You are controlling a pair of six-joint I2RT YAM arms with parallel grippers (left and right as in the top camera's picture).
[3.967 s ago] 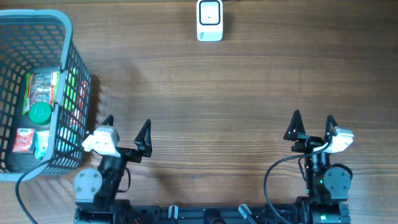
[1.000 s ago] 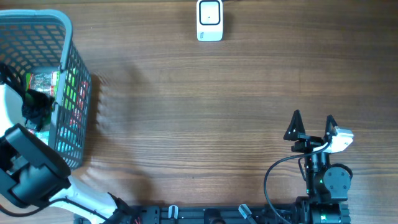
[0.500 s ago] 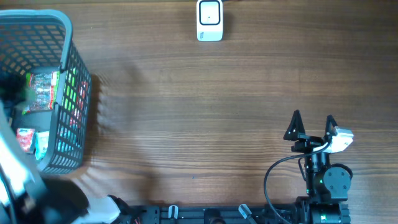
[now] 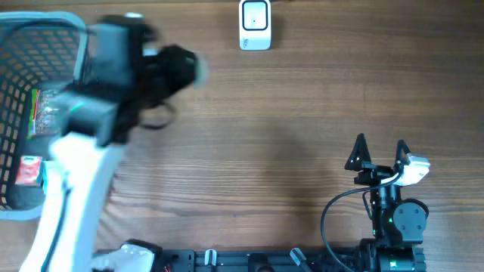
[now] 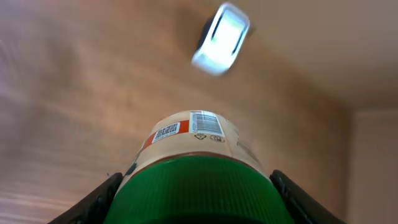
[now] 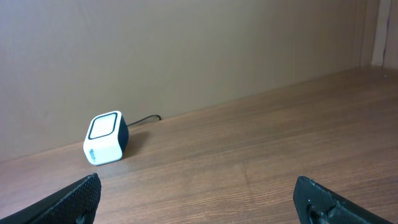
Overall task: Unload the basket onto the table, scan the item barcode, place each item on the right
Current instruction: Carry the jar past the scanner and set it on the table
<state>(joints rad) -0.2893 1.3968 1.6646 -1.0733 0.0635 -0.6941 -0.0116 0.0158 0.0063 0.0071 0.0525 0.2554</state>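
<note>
green-lidded jar (image 5: pixel 193 140) sits gripped inside the left hand (image 5: pixel 196 196); right hand (image 4: pixel 380 142) gapes wide.

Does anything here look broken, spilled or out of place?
Nothing stands out. The left claw grips a green-lidded jar, intact, its barcode label visible. The scanner sits flat on the table, and packets lie inside the basket. Only the left arm looks blurred overhead.

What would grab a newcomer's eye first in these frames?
The green-lidded jar fills the bottom of the left wrist view, clamped in the left gripper, with its barcode label in plain sight and the white scanner ahead of it. In the overhead view the left arm is a big blur at the top left, over the basket, while the right gripper sits open at the lower right.
</note>
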